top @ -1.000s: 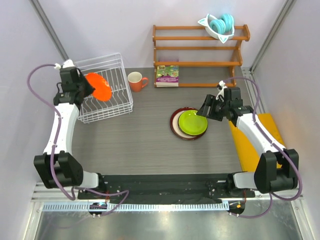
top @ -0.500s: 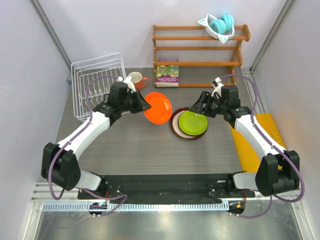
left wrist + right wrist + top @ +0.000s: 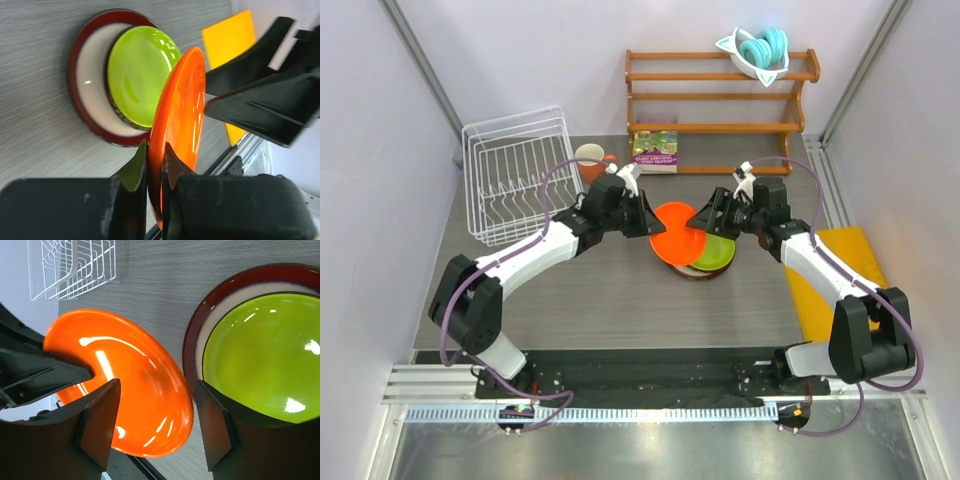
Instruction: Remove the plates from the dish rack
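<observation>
The orange plate (image 3: 680,232) is held tilted above the table, over the left edge of the stack. My left gripper (image 3: 645,218) is shut on its left rim; the left wrist view shows the pads clamped on the plate (image 3: 182,115) at the gripper (image 3: 155,150). My right gripper (image 3: 705,218) is open, its jaws on either side of the plate's right rim (image 3: 135,390), gripper (image 3: 159,385). The lime green plate (image 3: 717,251) lies in the dark red plate (image 3: 695,273) on the table. The white dish rack (image 3: 520,175) at the back left holds no plates.
An orange mug (image 3: 588,154) stands between the rack and my left arm. A book (image 3: 655,150) lies before the wooden shelf (image 3: 720,97), which carries a white and teal bowl (image 3: 760,48). A yellow mat (image 3: 825,280) lies at the right edge.
My left gripper has carried the orange plate out of the rack and rightward to the plate stack. My right gripper has moved left to meet the plate's rim.
</observation>
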Robot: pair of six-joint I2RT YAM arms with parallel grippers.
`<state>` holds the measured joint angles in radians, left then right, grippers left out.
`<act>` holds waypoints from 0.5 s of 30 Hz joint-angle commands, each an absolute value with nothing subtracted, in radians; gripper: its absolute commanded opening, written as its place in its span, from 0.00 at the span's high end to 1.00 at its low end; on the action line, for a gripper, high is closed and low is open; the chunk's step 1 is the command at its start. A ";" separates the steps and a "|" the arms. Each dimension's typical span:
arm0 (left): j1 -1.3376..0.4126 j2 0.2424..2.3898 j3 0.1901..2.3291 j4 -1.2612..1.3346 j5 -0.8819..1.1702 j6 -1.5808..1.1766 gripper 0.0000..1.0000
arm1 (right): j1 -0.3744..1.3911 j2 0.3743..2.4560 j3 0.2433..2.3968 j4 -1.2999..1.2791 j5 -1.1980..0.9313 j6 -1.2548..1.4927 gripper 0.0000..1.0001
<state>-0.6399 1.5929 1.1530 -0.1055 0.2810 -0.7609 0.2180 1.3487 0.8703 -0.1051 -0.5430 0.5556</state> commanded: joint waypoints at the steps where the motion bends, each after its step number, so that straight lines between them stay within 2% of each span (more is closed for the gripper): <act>1: -0.650 1.565 1.212 -0.026 0.299 -0.781 1.00 | 0.222 1.358 0.854 -0.049 -0.548 0.568 0.33; 4: -0.650 1.543 1.204 -0.025 0.293 -0.779 1.00 | 0.222 1.367 0.848 -0.049 -0.546 0.564 0.35; 5: -0.650 1.540 1.200 -0.025 0.293 -0.776 1.00 | 0.222 1.368 0.848 -0.048 -0.552 0.563 0.44; 7: -0.650 1.531 1.190 -0.026 0.287 -0.773 1.00 | 0.222 1.367 0.844 -0.031 -0.572 0.571 0.56; 8: -0.649 1.528 1.187 -0.026 0.284 -0.772 1.00 | 0.222 1.367 0.841 -0.025 -0.577 0.572 0.69; 10: -0.649 1.528 1.183 -0.028 0.273 -0.767 1.00 | 0.222 1.353 0.838 -0.015 -0.583 0.575 0.85; 11: -0.650 1.529 1.183 -0.029 0.268 -0.762 1.00 | 0.222 1.348 0.838 -0.014 -0.592 0.577 0.97; 12: -0.650 1.531 1.181 -0.037 0.265 -0.762 1.00 | 0.222 1.344 0.835 -0.008 -0.597 0.575 0.99; 14: -0.650 1.537 1.186 -0.051 0.245 -0.761 0.92 | 0.222 1.333 0.831 -0.005 -0.597 0.578 0.99; 15: -0.650 1.540 1.186 -0.054 0.244 -0.758 0.73 | 0.222 1.330 0.830 -0.005 -0.598 0.580 0.99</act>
